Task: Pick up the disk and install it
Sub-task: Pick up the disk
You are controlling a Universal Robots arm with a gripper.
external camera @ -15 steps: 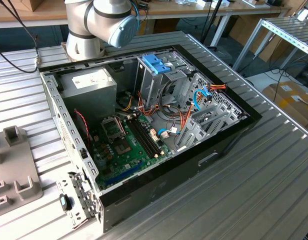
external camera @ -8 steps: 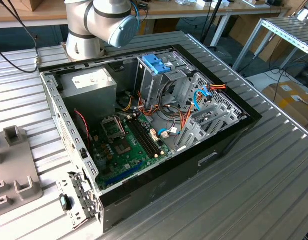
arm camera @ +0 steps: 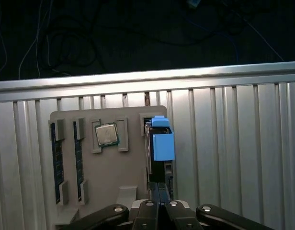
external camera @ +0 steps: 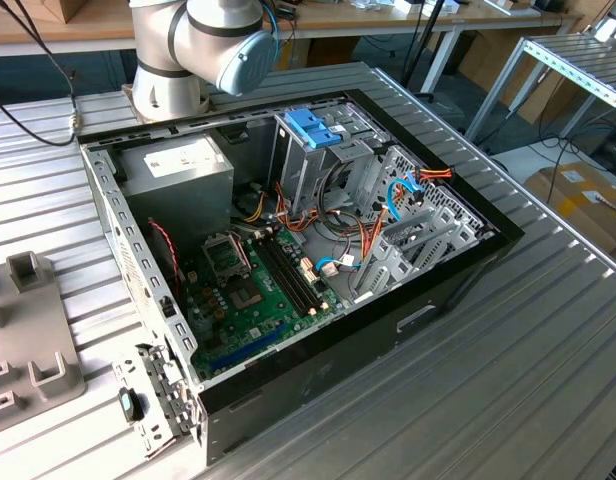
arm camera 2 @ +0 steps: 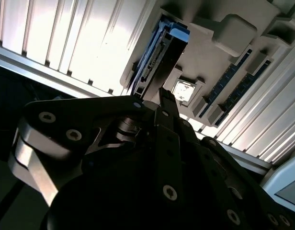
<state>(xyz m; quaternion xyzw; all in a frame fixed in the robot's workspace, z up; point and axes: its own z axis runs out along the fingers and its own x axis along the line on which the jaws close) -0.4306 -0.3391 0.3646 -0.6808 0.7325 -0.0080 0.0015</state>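
The claw [arm camera: 157,189], pressed together and empty, is hovering near the disk [arm camera: 163,146], which is standing on edge in the grey parts tray [arm camera: 130,165] on the counter [arm camera: 233,153]. A clean grasp is likely calling for a spread claw centred squarely across the thin frame.

Grey arm [external camera: 178,45], blk end effector [arm camera: 157,187] w/ screws

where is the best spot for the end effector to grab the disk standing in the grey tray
Pinch the disk across its two broad faces at the exposed upper edge, coming down from above the grey tray. It stands on edge in a slot, so its lower part is walled in.
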